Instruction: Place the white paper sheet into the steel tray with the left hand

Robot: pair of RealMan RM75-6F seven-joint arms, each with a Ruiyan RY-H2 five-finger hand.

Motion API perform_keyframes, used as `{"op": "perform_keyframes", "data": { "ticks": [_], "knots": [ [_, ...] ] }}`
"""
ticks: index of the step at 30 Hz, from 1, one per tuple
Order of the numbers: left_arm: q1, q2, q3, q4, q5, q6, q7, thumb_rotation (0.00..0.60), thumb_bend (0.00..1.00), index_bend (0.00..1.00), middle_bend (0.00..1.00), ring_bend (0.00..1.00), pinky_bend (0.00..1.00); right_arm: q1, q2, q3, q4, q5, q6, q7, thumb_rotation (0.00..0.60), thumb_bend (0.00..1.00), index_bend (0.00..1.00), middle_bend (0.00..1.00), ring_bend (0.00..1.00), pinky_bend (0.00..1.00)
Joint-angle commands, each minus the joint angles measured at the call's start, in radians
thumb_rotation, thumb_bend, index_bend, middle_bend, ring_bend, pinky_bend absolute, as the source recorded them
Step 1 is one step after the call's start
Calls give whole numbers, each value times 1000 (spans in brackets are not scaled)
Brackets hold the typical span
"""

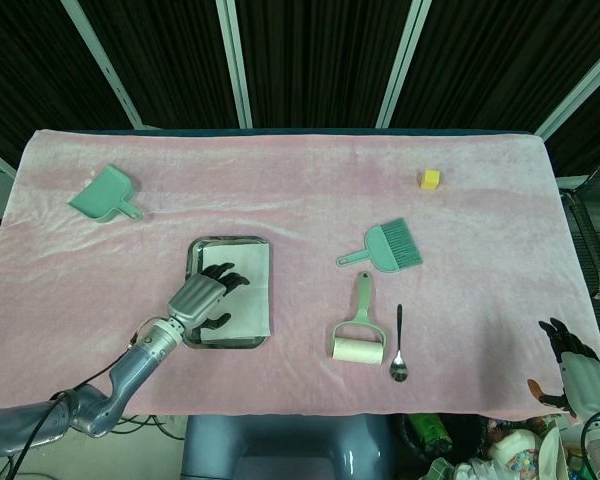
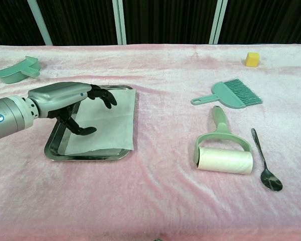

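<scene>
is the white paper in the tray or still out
In: the white paper sheet lies flat in the steel tray, right edge over the rim.

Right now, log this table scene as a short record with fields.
Sheet: white paper sheet lies in the steel tray, its right edge over the rim
Left hand: left hand above the sheet, fingers spread, holding nothing
Right hand: right hand off the table's near right corner
Nearby: green lint roller, metal spoon, green brush
</scene>
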Motion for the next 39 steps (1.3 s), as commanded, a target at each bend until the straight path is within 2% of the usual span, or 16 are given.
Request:
{"op": "perform_keyframes", "data": {
  "ticks": [1, 20, 39],
  "knots": [
    [-2, -9, 5, 15, 12, -4, 1, 600, 342, 221, 248, 76, 167, 1, 1, -1, 0, 0, -2, 1, 600, 244, 0, 4, 100, 152],
    [7, -27, 17, 62, 31, -31, 14, 600, 341, 219, 252, 76, 166, 0, 1, 0, 2, -3, -1, 6, 600, 243, 0, 4, 100, 151],
    [22, -12, 17, 67, 2, -54, 101, 600, 342, 219, 243, 76, 166, 1, 1, -2, 2, -7, -2, 8, 600, 244, 0, 4, 100, 151]
  ]
}}
